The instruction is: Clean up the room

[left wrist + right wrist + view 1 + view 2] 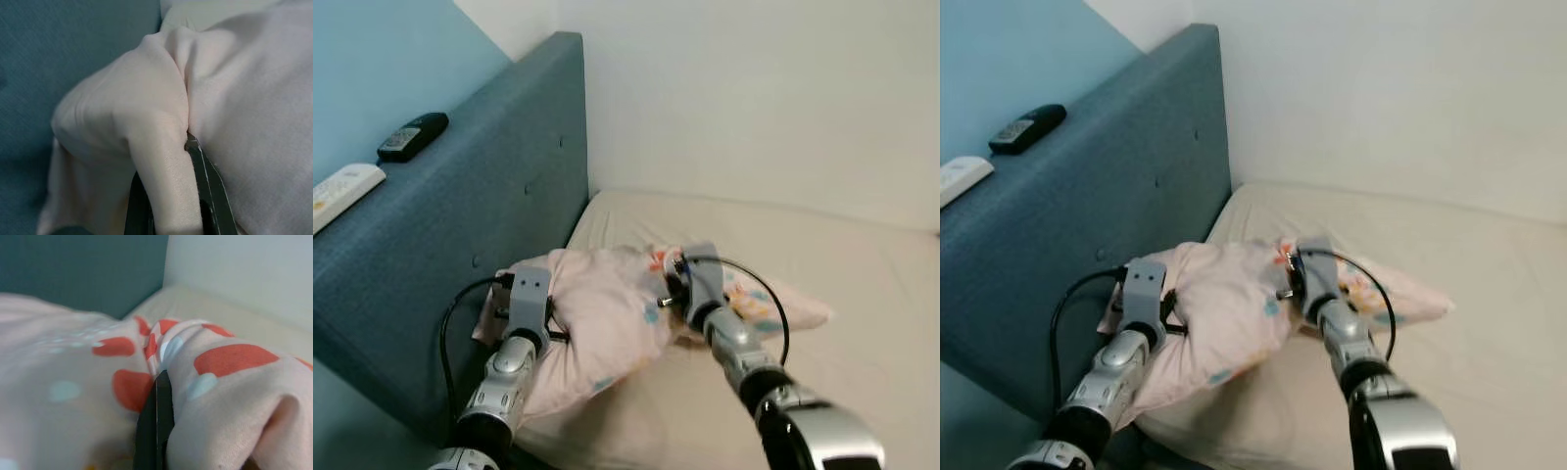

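The left gripper [168,196] is clamped on a bunched fold of the pink pillow [607,323], cloth pinched between its two black fingers [208,186]. The right gripper [157,421] has its fingers closed together on a ridge of the same pillow where red and pale blue spots are printed. In the head views the left one sits at about 8 o'clock of the pillow, on the edge nearest the headboard, and the right one at about 2 o'clock, near the patterned end — two holds set well apart, likely so the soft pillow can be lifted or shifted without sagging.

The pillow is held up over the cream mattress [822,392], just beside the blue upholstered headboard [499,196] at 9 o'clock. On the headboard's top ledge, toward 10 o'clock, rest a dark handset [413,135] and a white remote [342,191] — well apart from the grippers.
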